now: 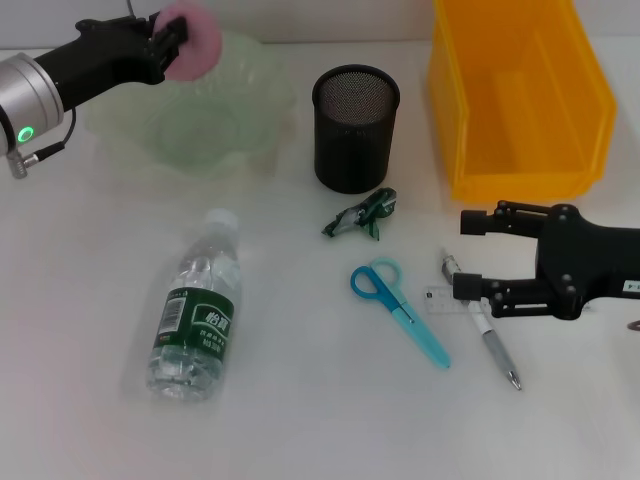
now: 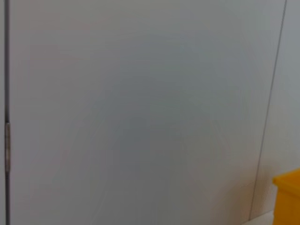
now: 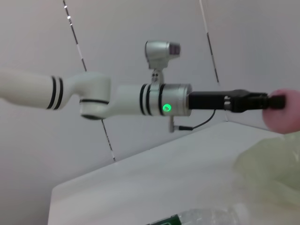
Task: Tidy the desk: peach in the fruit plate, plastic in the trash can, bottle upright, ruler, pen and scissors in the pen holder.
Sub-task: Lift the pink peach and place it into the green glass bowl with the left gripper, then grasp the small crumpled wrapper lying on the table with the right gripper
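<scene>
My left gripper (image 1: 178, 42) is shut on the pink peach (image 1: 198, 40), holding it over the back rim of the pale green fruit plate (image 1: 200, 125). The right wrist view shows the same peach (image 3: 285, 110) above the plate (image 3: 272, 161). The water bottle (image 1: 197, 310) lies on its side at the front left. A crumpled green plastic wrapper (image 1: 362, 213) lies before the black mesh pen holder (image 1: 355, 125). Blue scissors (image 1: 398, 308), a clear ruler (image 1: 447, 300) and a pen (image 1: 487, 335) lie at the centre right. My right gripper (image 1: 470, 256) stands open just right of the pen and ruler.
The yellow trash can (image 1: 515, 95) stands at the back right, and its corner (image 2: 288, 197) shows in the left wrist view against a grey wall. The white desk carries all the items.
</scene>
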Controlling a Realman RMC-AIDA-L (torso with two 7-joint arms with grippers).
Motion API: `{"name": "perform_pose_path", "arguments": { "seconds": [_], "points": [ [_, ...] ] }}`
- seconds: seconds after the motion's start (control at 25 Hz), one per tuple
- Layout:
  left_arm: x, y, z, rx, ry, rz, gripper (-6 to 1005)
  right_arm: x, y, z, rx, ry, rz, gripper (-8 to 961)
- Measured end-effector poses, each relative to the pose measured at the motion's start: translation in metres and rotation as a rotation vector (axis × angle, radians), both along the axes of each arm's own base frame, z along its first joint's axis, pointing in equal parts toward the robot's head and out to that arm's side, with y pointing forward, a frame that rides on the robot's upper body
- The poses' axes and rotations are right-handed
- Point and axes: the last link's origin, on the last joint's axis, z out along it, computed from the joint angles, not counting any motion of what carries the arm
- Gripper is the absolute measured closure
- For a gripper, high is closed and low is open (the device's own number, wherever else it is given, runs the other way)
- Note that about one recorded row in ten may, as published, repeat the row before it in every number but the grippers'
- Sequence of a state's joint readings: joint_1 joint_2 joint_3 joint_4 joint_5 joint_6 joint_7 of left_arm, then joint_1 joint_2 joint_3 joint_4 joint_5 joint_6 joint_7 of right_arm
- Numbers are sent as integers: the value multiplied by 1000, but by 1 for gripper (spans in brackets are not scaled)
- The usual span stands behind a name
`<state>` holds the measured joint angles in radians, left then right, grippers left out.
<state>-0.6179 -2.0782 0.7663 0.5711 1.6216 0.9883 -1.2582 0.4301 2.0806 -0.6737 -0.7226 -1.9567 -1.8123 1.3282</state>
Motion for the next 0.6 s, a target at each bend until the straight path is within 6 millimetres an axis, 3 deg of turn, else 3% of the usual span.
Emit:
{"name": "perform_pose_path", "arguments": {
  "seconds": [0.08,0.36,0.52,0.6],
  "points": [
    [-2,-3,2,0,-15,-5,938,-1,3,5,2,-6,-19,121],
    [-2,-4,2,-6,-14,-9,546,-5,8,8,-26,-7,-58,121],
    [-2,-17,-1,-51,-5,-62,389,-14,14,21,-54,-15,-119,121],
    [-2,-36,3,-98,-9,-137,323,-22,22,36,-77,-34,-216,121]
  ]
}}
